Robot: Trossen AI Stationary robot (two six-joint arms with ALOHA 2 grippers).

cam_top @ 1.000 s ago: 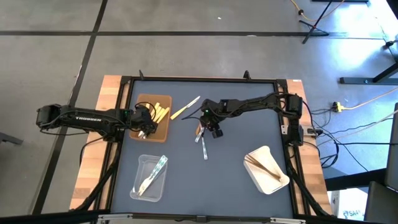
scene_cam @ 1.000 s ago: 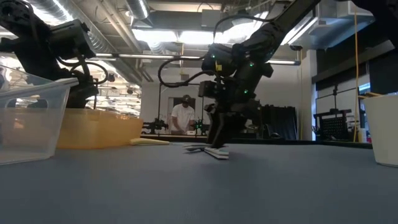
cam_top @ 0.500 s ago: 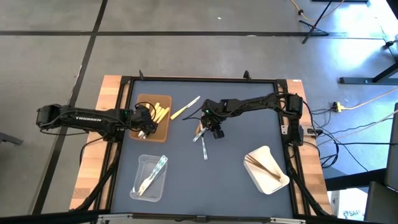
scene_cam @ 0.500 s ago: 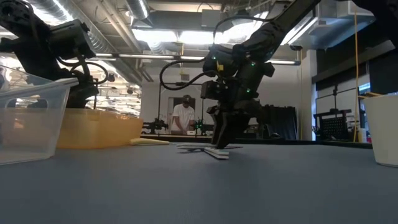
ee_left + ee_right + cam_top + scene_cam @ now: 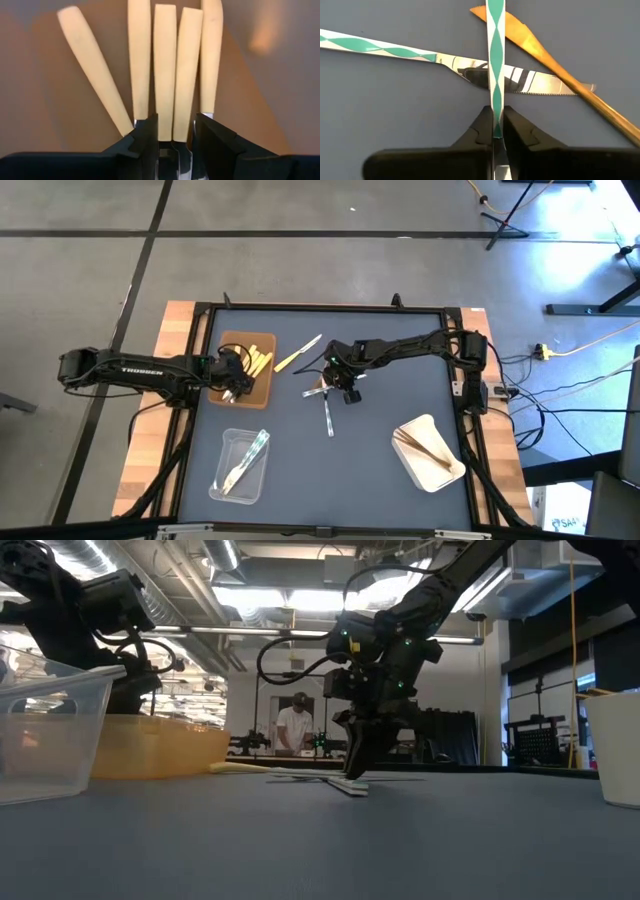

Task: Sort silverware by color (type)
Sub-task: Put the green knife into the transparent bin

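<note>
Your right gripper [image 5: 494,131] is down at the middle of the table [image 5: 400,400], its fingers pinched tight on the middle of a green-and-white striped utensil [image 5: 495,60]. In the right wrist view that striped handle runs straight out from between the fingers, its long axis in line with the gripper. It lies over a striped knife [image 5: 445,61] with a silvery serrated blade, which crosses it roughly at a right angle. A copper-gold metal knife [image 5: 550,65] slants across the silvery blade, its pointed tip just beside the held handle.

From above, you see the same striped knife [image 5: 328,418] on the mat just below the gripper, its long axis running roughly toward the near edge. A pale yellow utensil [image 5: 298,354] lies alone between the brown tray [image 5: 236,390] and the right arm, slanted, its upper end toward the far right.

Your left gripper [image 5: 174,142] hangs over the brown tray. Its fingers stand part open around the ends of the two middle pale yellow handles [image 5: 165,70]; you cannot tell whether they grip them. Five yellow handles lie in that tray, four near parallel and one splayed to the side.

The clear tray [image 5: 240,465] at the near left holds striped silvery pieces lying slantwise. The white tray [image 5: 428,452] at the near right holds copper-gold metal pieces along its length.
</note>
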